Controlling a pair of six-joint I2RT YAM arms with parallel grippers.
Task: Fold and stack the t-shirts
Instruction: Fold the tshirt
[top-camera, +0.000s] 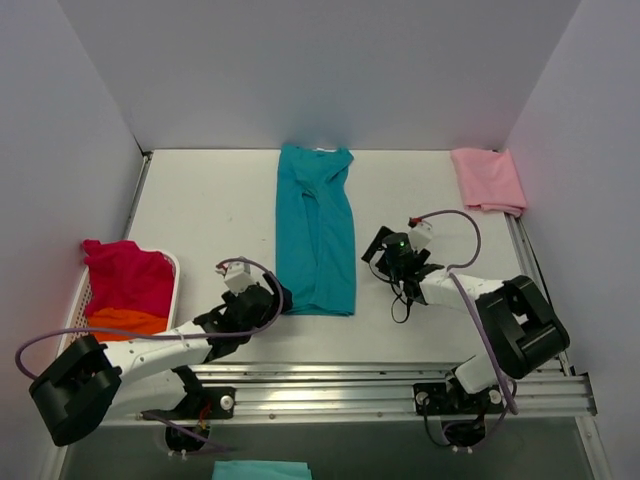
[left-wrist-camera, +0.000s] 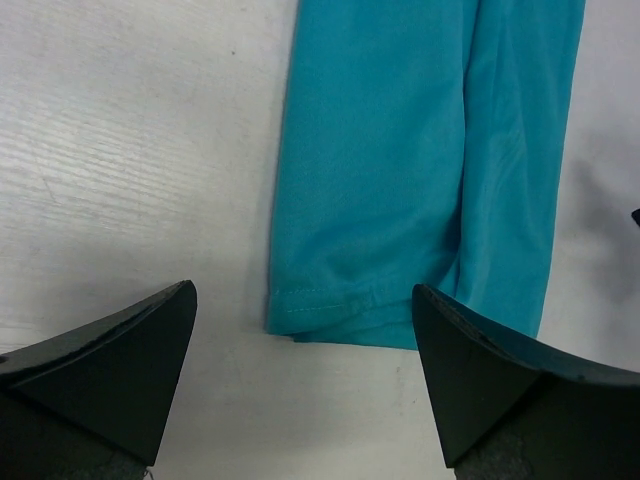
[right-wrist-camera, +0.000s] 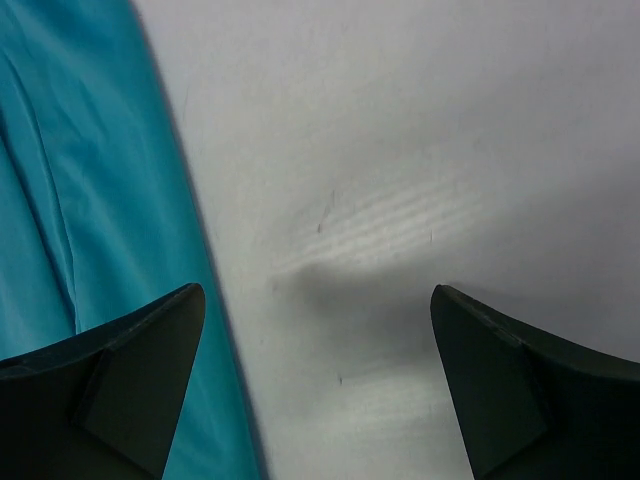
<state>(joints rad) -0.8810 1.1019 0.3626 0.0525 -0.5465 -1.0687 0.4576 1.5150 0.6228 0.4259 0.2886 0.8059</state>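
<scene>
The teal t-shirt (top-camera: 316, 235) lies as a long narrow strip in the middle of the tabletop (top-camera: 210, 210), with its hem toward the arms. The left gripper (left-wrist-camera: 302, 300) is spread wide over the lower left corner of the hem and holds nothing. The right gripper (right-wrist-camera: 318, 300) is also spread, but over bare tabletop just beside the shirt's right edge. I think the danger is an uneven grasp. If only the left side catches, or takes only the top layer, the strip may twist or open.
</scene>
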